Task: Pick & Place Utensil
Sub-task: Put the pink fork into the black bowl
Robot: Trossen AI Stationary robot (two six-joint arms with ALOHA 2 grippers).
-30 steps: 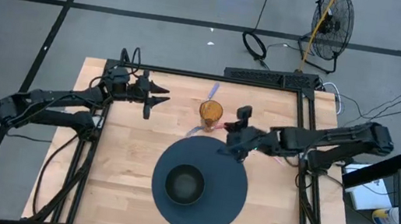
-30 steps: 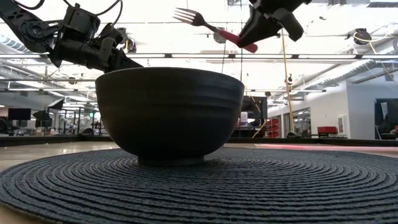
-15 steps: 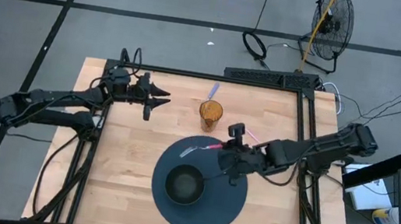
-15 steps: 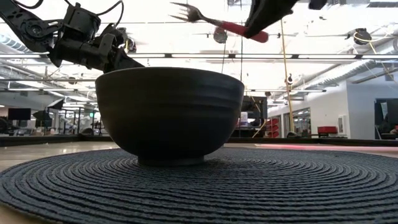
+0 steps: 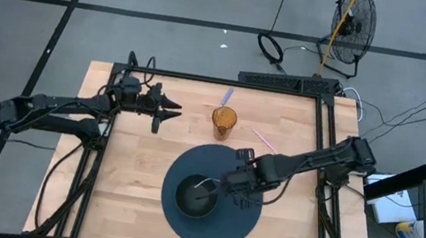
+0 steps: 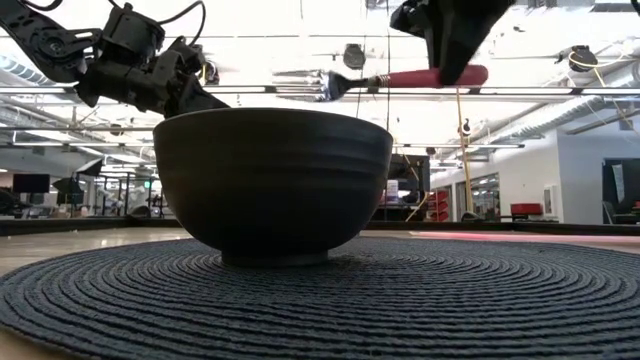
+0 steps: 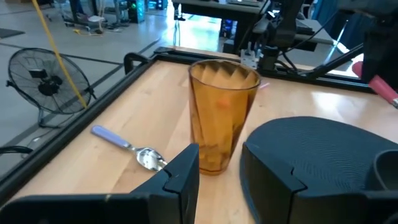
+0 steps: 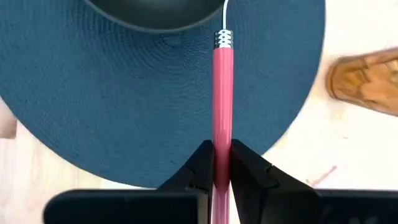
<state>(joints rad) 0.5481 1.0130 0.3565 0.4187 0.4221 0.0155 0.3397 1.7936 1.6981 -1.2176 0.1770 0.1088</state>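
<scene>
A fork with a pink handle (image 6: pixel 425 77) and steel tines (image 6: pixel 300 78) hangs level just above the rim of the dark bowl (image 5: pixel 195 197) (image 6: pixel 270 180). The bowl stands on a round dark woven placemat (image 5: pixel 211 223) (image 8: pixel 124 99). My right gripper (image 5: pixel 235 185) (image 8: pixel 222 165) is shut on the fork over the mat, beside the bowl's right side. My left gripper (image 5: pixel 172 112) (image 7: pixel 221 180) waits open over the far left of the table, pointing at the orange cup (image 5: pixel 224 120) (image 7: pixel 222 118). My right gripper pinches the fork's pink handle (image 8: pixel 222 127) between its two fingers, near the handle's free end (image 6: pixel 478 75). In the low view it comes down from above. The handle runs straight forward out of the fingers. The fork is lifted clear and about level, with its tines over the bowl.
A spoon with a lilac handle (image 5: pixel 226 96) (image 7: pixel 127 144) lies on the wood beyond the orange cup. A thin pink stick (image 5: pixel 263 138) lies right of the cup. A black frame rail (image 5: pixel 284 89) edges the table. Bare wood shows left of the mat.
My right gripper has carried the fork from beside the orange cup toward the near edge, over the placemat to the bowl, and lower. The fork has tipped from slanting upward to about level, so its tines now sit just above the bowl's rim.
</scene>
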